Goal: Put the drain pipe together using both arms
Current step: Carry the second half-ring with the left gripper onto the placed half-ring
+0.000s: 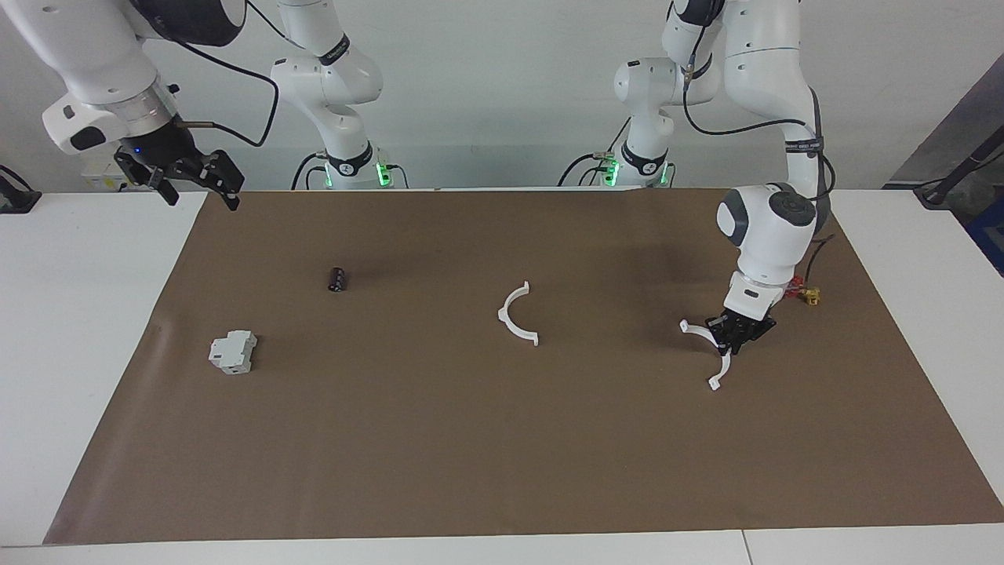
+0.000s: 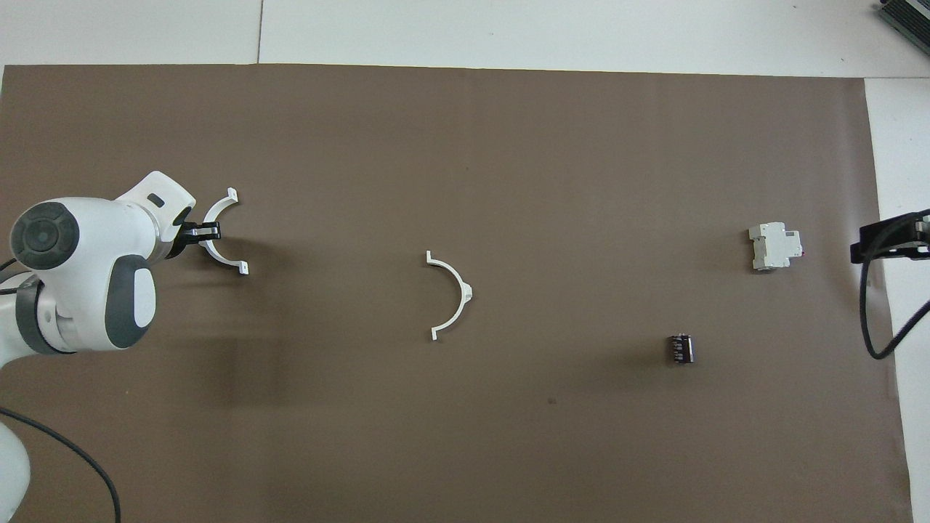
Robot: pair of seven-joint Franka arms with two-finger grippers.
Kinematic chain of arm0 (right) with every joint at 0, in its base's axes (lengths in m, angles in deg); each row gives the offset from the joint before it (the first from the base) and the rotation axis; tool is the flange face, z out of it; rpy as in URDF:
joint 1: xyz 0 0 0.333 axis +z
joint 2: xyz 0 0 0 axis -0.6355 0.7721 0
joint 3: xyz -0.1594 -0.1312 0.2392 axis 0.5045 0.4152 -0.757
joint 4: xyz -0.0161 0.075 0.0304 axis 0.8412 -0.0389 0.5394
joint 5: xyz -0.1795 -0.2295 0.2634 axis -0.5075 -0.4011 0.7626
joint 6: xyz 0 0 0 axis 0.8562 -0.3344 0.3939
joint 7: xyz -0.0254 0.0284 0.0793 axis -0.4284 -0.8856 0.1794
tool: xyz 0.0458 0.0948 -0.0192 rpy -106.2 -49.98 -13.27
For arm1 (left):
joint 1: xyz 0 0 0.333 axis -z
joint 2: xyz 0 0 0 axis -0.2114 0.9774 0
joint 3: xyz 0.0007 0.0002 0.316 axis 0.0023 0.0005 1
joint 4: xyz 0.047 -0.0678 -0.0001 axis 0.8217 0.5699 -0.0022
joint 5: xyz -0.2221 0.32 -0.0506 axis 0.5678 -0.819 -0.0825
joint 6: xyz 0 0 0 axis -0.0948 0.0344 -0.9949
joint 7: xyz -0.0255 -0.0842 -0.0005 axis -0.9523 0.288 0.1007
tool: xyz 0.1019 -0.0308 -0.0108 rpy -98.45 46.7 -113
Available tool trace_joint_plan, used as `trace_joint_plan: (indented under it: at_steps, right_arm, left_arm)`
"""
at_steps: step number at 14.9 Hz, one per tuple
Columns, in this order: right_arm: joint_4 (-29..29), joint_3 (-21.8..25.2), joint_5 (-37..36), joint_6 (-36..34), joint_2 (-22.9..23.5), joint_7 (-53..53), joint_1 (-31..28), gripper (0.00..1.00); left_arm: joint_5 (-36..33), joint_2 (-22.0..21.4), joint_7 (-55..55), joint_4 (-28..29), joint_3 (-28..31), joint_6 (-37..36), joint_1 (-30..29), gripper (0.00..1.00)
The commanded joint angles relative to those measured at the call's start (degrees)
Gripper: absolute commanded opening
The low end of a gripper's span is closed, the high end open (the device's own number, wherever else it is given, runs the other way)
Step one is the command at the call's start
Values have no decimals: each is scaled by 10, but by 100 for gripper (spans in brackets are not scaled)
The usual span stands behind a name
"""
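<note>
The drain pipe lies as two separate white half-ring arcs. One arc (image 1: 506,320) lies flat at the middle of the brown mat and also shows in the overhead view (image 2: 458,280). The other arc (image 1: 720,373) is toward the left arm's end of the mat. My left gripper (image 1: 733,336) is down low and shut on the middle of it, as the overhead view (image 2: 200,232) shows, with the arc's (image 2: 212,211) two ends sticking out. My right gripper (image 1: 194,188) is open and empty, raised over the mat's edge at the right arm's end (image 2: 890,243).
A pale grey boxy block (image 1: 233,351) (image 2: 776,247) and a small black cylinder (image 1: 337,278) (image 2: 681,349) lie on the mat (image 1: 486,439) toward the right arm's end. White tabletop borders the mat.
</note>
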Motion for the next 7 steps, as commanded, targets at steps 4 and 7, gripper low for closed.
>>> trace_joint_plan:
  at_steps: [4,7]
  right_arm:
    - [-3,-2,5,3,3,23,3,100]
    - [-7,-1,11,1,-1,22,8,100]
  left_arm:
    - [5,-8,33,-64,7,-93,106,0]
    - [1,-9,87,-90,8,-134,168,0]
